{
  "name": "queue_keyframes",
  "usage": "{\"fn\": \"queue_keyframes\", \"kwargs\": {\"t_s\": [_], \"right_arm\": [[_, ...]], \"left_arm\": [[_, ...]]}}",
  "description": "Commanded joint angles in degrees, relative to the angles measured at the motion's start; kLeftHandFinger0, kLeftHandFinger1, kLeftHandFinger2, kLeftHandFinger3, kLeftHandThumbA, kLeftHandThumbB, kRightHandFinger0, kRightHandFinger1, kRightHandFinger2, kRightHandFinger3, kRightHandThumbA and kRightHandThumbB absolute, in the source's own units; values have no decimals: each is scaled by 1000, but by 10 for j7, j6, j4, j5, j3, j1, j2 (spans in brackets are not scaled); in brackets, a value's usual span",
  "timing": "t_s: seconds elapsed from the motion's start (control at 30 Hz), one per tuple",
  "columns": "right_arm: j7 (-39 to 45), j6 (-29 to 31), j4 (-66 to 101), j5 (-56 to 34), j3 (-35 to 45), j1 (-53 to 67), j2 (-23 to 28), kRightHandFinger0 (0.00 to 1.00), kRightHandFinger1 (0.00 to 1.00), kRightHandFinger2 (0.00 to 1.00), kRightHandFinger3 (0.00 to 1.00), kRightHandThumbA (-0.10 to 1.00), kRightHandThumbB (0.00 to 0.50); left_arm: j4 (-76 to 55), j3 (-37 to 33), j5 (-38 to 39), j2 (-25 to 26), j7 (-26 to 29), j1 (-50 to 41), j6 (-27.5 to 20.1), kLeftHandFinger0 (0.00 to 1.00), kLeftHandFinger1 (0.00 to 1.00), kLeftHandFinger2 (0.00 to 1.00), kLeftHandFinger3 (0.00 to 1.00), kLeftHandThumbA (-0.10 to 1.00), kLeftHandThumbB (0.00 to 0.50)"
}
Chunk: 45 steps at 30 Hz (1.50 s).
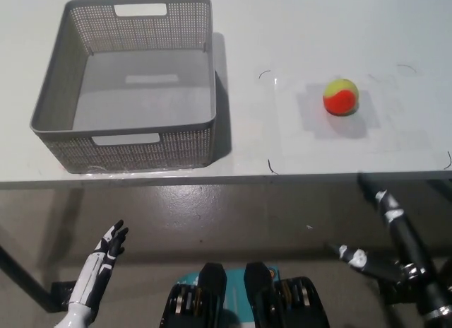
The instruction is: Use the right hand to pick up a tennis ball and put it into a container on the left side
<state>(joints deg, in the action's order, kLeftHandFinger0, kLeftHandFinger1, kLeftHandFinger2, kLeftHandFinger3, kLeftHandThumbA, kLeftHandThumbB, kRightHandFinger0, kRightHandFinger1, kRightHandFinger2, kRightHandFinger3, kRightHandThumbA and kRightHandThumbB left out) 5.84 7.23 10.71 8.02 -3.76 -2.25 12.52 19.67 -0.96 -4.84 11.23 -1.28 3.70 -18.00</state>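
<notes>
A yellow and orange tennis ball (341, 96) lies on the white table (296, 31), right of centre. A grey perforated basket (49, 102) stands on the table's left part, with nothing inside it. My black right hand (388, 236) is held in front of the table's front edge, higher than the table top, at the lower right, fingers spread and holding nothing, well short of the ball. My white left hand (106, 254) rests at the lower left, below the table edge, fingers apart and holding nothing.
The table's front edge (226, 178) runs across the picture's middle, with grey floor below it. Thin black corner marks (265, 73) on the table frame the patch where the ball lies.
</notes>
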Motion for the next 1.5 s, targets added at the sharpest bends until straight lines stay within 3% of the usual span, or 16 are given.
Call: {"fn": "queue_keyframes", "kwargs": {"t_s": [0.0, 0.1, 0.37, 0.6, 0.83, 1.0, 1.3, 1.37, 1.47], "right_arm": [[-7, -74, 138, 81, 37, -25, 27, 1000, 1000, 1000, 1000, 1000, 377], [-5, -112, 180, 105, 54, -56, 33, 1000, 1000, 1000, 1000, 1000, 409], [58, -222, 193, 208, 40, -191, 85, 1000, 1000, 1000, 1000, 1000, 356], [120, -299, 114, 239, -5, -330, 131, 1000, 1000, 1000, 1000, 1000, 399], [144, -305, -18, 249, -54, -453, 156, 1000, 1000, 1000, 1000, 1000, 433], [176, -328, -118, 255, -95, -533, 160, 1000, 1000, 1000, 1000, 1000, 498], [200, -310, -335, 234, -144, -645, 131, 1000, 1000, 1000, 1000, 1000, 458], [198, -313, -376, 230, -146, -661, 121, 1000, 1000, 1000, 1000, 1000, 482], [203, -308, -433, 223, -148, -682, 110, 1000, 1000, 1000, 1000, 1000, 477]], "left_arm": [[-10, -2, -8, 10, -4, 9, -30, 1000, 1000, 1000, 1000, 1000, 320], [-10, -2, -6, 9, -5, 8, -31, 1000, 1000, 1000, 1000, 1000, 318], [-5, -1, -3, 7, -6, 10, -33, 1000, 1000, 1000, 1000, 1000, 300], [-6, 0, -5, 9, -6, 9, -32, 1000, 1000, 1000, 1000, 1000, 301], [-4, -1, -8, 9, -5, 10, -34, 1000, 1000, 1000, 1000, 1000, 301], [-5, -1, -9, 9, -6, 9, -35, 1000, 1000, 1000, 1000, 1000, 319], [-1, 1, -12, 10, -4, 9, -44, 1000, 1000, 1000, 1000, 1000, 293], [-5, 1, -11, 10, -6, 7, -39, 1000, 1000, 1000, 1000, 1000, 301], [-3, 1, -11, 11, -6, 8, -42, 1000, 1000, 1000, 1000, 1000, 294]]}}
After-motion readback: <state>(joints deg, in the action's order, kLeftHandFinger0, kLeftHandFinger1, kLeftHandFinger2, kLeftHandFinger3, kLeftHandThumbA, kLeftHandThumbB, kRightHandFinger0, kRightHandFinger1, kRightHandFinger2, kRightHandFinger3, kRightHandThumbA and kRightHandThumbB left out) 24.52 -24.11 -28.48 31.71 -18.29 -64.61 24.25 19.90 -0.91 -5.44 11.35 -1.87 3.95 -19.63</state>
